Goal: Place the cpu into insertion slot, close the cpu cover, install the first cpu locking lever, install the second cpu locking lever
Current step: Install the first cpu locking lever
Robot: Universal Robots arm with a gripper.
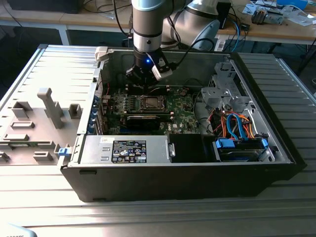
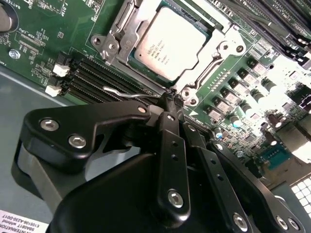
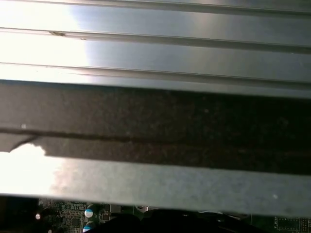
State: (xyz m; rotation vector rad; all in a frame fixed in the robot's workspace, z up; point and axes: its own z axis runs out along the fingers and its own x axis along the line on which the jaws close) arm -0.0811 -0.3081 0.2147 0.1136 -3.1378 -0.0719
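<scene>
In the second wrist view the cpu [image 2: 170,41] lies flat in the insertion slot [image 1: 150,102], its pale metal top facing up. The silver cpu cover [image 2: 221,48] is down around it, framing the chip. My gripper [image 2: 170,98] is shut, and its black fingertips meet just beside the socket's corner. A thin wire locking lever [image 2: 121,91] runs along the socket's edge up to those tips; whether it is pinched between them I cannot tell. In the exterior view the gripper [image 1: 143,79] hangs inside the open computer case, just behind the socket.
Black memory slots [image 2: 97,77] lie beside the lever on the green motherboard [image 1: 180,106]. The case walls [image 1: 163,59] enclose the arm. A power supply [image 1: 128,148] and a drive bay with blue cables [image 1: 239,143] fill the front. A grey fixture [image 1: 47,111] stands on the exterior view's left.
</scene>
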